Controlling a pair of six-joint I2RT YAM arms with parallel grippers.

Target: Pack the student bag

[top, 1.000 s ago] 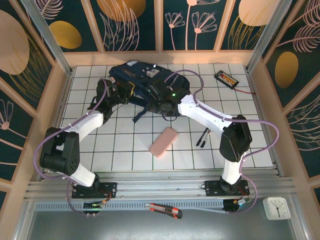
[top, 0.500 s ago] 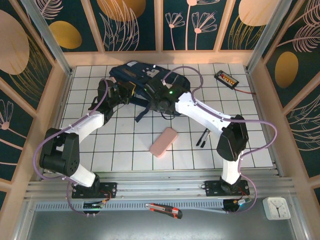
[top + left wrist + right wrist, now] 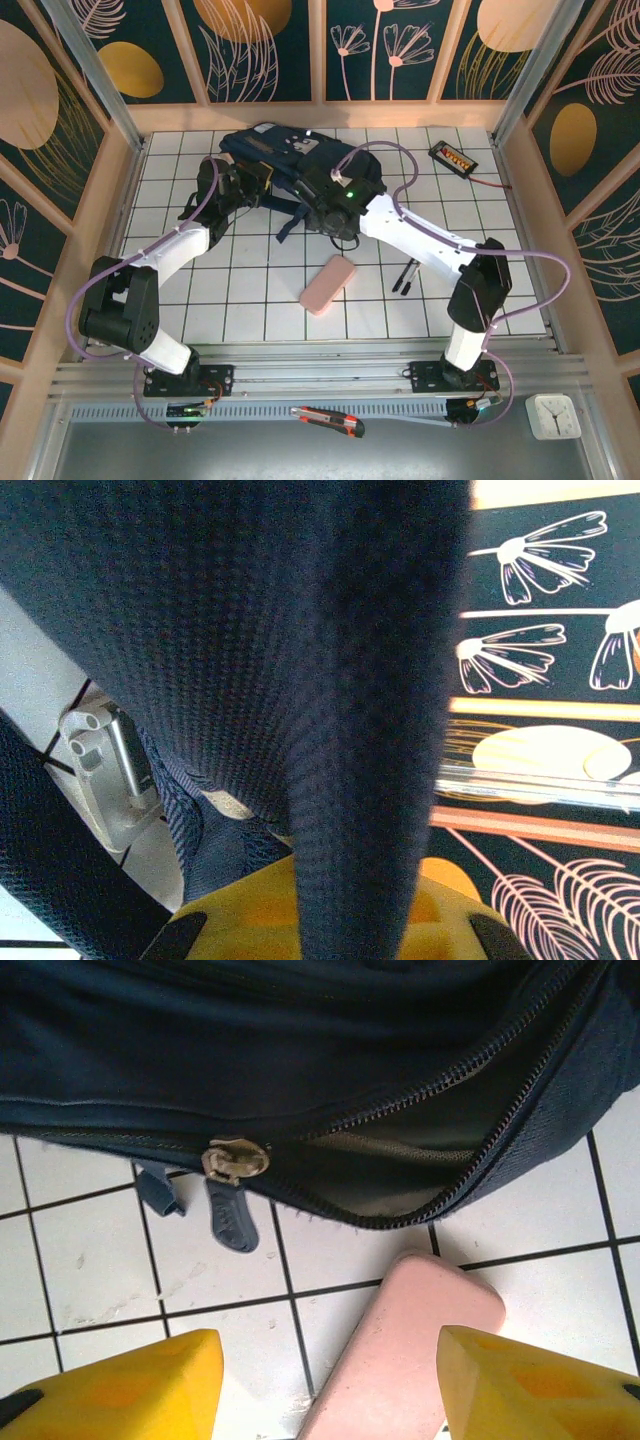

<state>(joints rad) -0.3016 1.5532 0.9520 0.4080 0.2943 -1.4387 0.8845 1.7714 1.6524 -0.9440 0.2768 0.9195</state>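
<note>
On the white tiled table (image 3: 200, 300), far centre, the left gripper (image 3: 330, 935) is clamped on fabric of the student bag (image 3: 285, 150); the right gripper (image 3: 330, 1375) gapes empty beside its unzipped opening (image 3: 400, 1160).

Walled in by dark teal panels (image 3: 420, 60) with pink flowers and gold ovals; floored with white gridded tiles (image 3: 260, 300); evenly lit.

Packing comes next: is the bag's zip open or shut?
Partly open: right of its slider, the zip on the bag gapes, lining showing.
</note>
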